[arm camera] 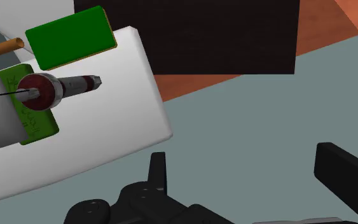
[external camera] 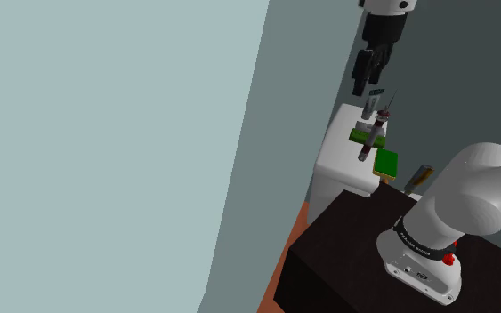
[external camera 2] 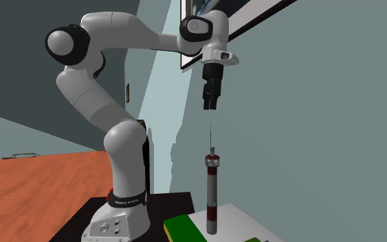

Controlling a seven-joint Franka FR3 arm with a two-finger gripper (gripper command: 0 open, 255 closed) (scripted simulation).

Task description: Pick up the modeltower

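The model tower [external camera 2: 212,196] is a slim grey column with dark red bands, a red collar near its top and a thin needle spire. It stands upright on a white table [external camera 2: 243,218]. In the shoulder view the tower [external camera: 373,132] rises from the table [external camera: 346,164] below my gripper [external camera: 368,76]. My black gripper [external camera 2: 210,104] hangs well above the spire tip, open, with nothing between its fingers. In the wrist view I look down on the tower's red collar [arm camera: 39,90], which lies off to one side of the gripper [arm camera: 250,175], not between the fingers.
A green book [arm camera: 69,35] lies on the table beside the tower, and a smaller green box [arm camera: 36,124] sits at its base. A brown cylinder [arm camera: 6,46] lies past the book. The dark stand [external camera: 364,258] adjoins the table. A wall with a framed picture [external camera 2: 243,17] is close behind.
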